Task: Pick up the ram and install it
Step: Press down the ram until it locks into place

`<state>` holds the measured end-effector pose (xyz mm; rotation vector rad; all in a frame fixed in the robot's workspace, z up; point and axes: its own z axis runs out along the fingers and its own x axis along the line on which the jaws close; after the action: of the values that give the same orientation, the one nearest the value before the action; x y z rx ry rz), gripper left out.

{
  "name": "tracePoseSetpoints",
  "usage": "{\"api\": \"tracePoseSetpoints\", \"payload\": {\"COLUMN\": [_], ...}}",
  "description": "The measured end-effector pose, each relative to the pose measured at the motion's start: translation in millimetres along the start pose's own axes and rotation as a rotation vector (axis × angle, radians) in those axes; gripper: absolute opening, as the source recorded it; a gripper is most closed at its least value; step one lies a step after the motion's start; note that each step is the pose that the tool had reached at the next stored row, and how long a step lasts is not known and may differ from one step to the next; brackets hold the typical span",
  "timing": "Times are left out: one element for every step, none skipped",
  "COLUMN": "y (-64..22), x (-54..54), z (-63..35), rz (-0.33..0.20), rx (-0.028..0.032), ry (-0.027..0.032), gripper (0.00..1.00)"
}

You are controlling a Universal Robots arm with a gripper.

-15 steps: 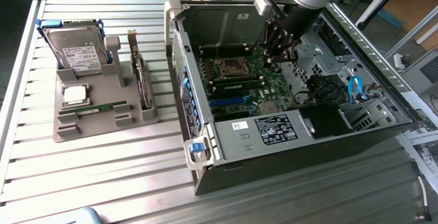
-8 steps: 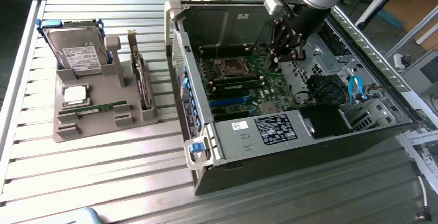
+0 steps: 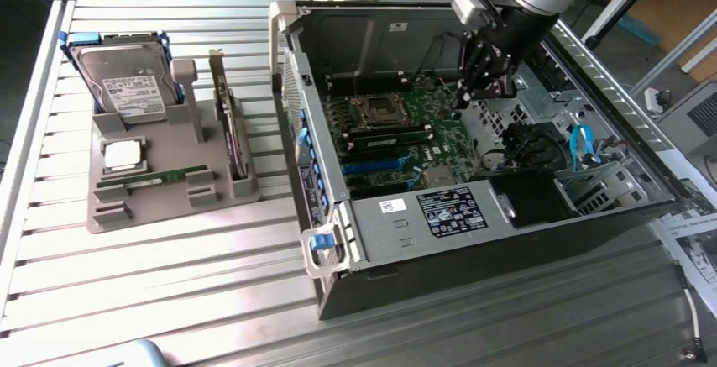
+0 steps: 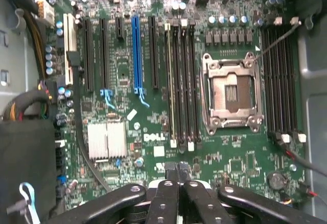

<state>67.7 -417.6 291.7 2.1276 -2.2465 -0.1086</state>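
One ram (image 3: 151,179), a slim green stick, lies flat in the grey holder (image 3: 168,212) on the exterior view's left, outside the case. A second stick like it (image 3: 392,140) stands edge-on in a memory slot (image 4: 169,81) beside the empty CPU socket (image 4: 232,94). My gripper (image 3: 484,90) hangs inside the open computer case, above the motherboard (image 4: 127,71) and well away from the holder. Its black fingers (image 4: 168,193) are pressed together, so my gripper (image 4: 179,172) is shut with nothing between them.
The holder also carries a hard drive (image 3: 129,81), a square silver CPU chip (image 3: 121,155) and an upright expansion card (image 3: 230,128). The case walls (image 3: 294,90) ring the motherboard. Blue cables (image 3: 583,144) and a black drive cage (image 3: 538,195) sit at the exterior view's right.
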Motion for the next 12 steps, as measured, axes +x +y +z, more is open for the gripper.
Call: {"api": "tracePoseSetpoints", "payload": {"y": [-0.8,-0.8,-0.8,-0.8,-0.8,-0.8,-0.8,-0.8,-0.8,-0.8,-0.8,-0.8], "x": [-0.1,-0.1,-0.1,-0.1,0.0,0.0,0.0,0.0,0.0,0.0,0.0,0.0], "z": [0.0,0.0,-0.1,0.0,-0.1,0.0,-0.1,0.0,-0.1,0.0,-0.1,-0.1], "rz": [0.000,0.000,0.000,0.000,0.000,0.000,0.000,0.000,0.000,0.000,0.000,0.000], "rx": [-0.0003,-0.0003,-0.0003,-0.0003,-0.0003,-0.0003,-0.0003,-0.0003,-0.0003,-0.0003,-0.0003,-0.0003], "ry": [-0.0003,-0.0003,-0.0002,-0.0004,-0.0003,-0.0003,-0.0003,-0.0003,-0.0003,-0.0003,-0.0003,-0.0003], "gripper": [0.11,0.11,0.11,0.11,0.11,0.11,0.11,0.11,0.11,0.11,0.11,0.11]}}
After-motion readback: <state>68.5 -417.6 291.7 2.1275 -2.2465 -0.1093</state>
